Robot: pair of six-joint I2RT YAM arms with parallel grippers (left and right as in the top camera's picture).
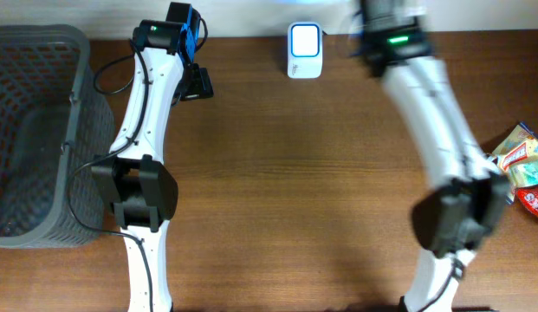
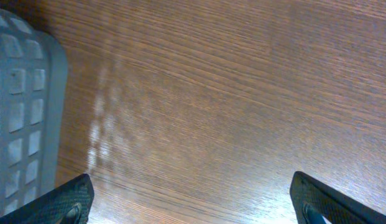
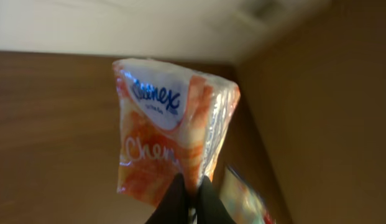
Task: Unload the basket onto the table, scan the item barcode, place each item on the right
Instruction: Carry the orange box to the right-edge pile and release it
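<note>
1. Grip check: the right gripper (image 3: 189, 190) is clamped on one thin edge of the Kleenex pack (image 3: 174, 124). Only a fold of wrapper sits between the fingers. That film looks slick, so a quick swing could let it slide out.
2. The pack is off the table (image 1: 294, 173), hanging from those fingers. The right arm reaches to the far side, just right of the white scanner (image 1: 304, 49). The overhead view does not show the pack itself, and the arm is blurred there.
3. No barcode shows on the logo face. I cannot tell whether the code faces the scanner; if it doesn't, the pass reads nothing.
4. The pack is soft and creased, and a wrinkle or glare across the code could spoil the read.
5. The left gripper (image 2: 193, 202) is spread wide and empty over bare wood. It sits beside the basket (image 2: 22, 112), well apart from the scanner, so a clash looks unlikely.
</note>
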